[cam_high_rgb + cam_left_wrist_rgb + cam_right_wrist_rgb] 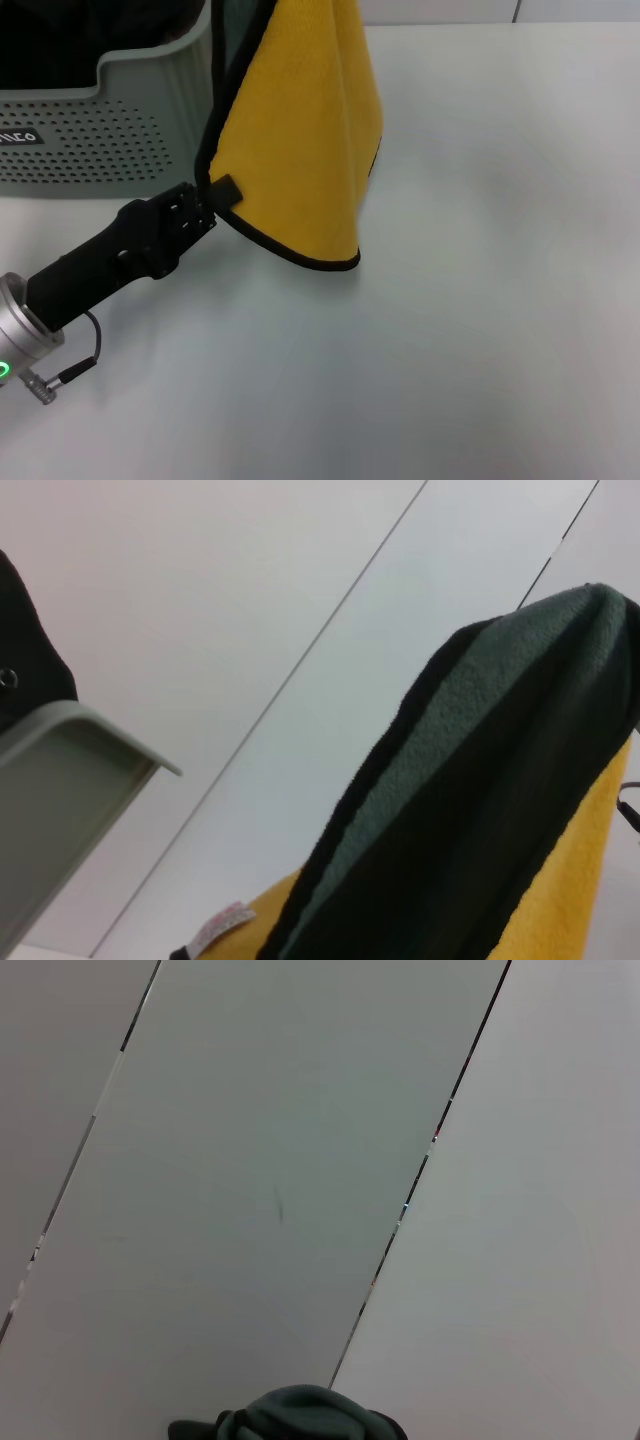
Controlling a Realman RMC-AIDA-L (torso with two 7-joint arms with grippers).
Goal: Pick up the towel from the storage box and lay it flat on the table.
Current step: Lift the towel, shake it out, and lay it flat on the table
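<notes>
The towel [300,130] hangs upright over the table [480,320], yellow side facing me, with its top running out of the head view. Its black-bordered lower corner ends just above the tabletop. My left gripper [218,195] reaches in from the lower left and is still part open around the towel's left edge, one finger [226,188] lying across the border. Close up in the left wrist view, the towel [480,780] shows its teal side, some yellow and a small white label [222,925]. A bunch of teal towel [290,1415] shows in the right wrist view; the right gripper itself is out of sight.
The storage box [90,140] stands at the back left, just behind the left arm, and its rim [70,770] appears in the left wrist view. White tabletop stretches to the right and in front of the hanging towel.
</notes>
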